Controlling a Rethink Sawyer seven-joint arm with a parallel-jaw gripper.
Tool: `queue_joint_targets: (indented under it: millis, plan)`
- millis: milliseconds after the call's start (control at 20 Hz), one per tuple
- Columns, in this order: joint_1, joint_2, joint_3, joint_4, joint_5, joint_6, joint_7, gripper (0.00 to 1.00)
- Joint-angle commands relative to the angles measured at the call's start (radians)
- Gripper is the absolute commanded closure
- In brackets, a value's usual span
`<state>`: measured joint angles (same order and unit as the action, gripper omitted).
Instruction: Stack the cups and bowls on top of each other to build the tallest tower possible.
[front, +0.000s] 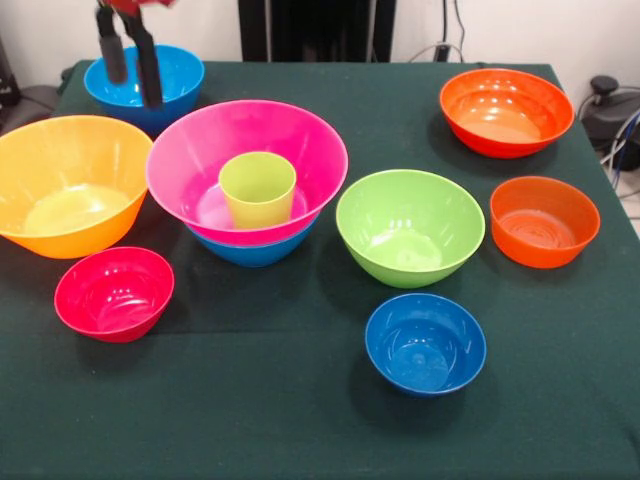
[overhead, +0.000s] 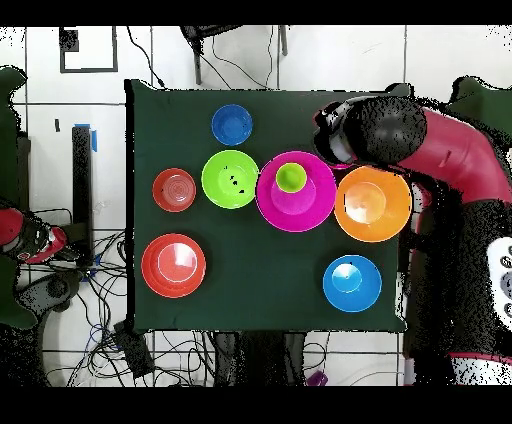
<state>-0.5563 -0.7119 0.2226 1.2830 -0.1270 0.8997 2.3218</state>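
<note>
The tower stands left of centre: a large pink bowl sits in a medium blue bowl, and the lime cup stands upright inside the pink bowl. It also shows in the overhead view. A small crimson bowl, a green bowl and a small blue bowl sit apart on the cloth. My gripper hangs at the far left, open and empty, in front of another medium blue bowl. In the overhead view the arm hides the crimson bowl.
A large orange bowl sits at the left edge. A large red-orange bowl and a medium red-orange bowl sit at the right. The dark green cloth covers the table. Cables lie beyond the table's edges.
</note>
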Motion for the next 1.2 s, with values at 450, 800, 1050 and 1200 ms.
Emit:
queue_joint_targets:
  millis: [450, 800, 1050, 1200]
  plan:
    - [0.028, -0.084, 0.056, -0.018, -0.074, 0.208, -0.224, 0.00]
    - [0.022, -0.072, 0.063, 0.064, -0.100, 0.152, -0.261, 0.00]
    - [0.008, 0.039, 0.093, -0.013, -0.159, 0.185, -0.367, 0.00]
    - [-0.013, 0.079, 0.103, -0.053, -0.187, 0.194, -0.415, 0.00]
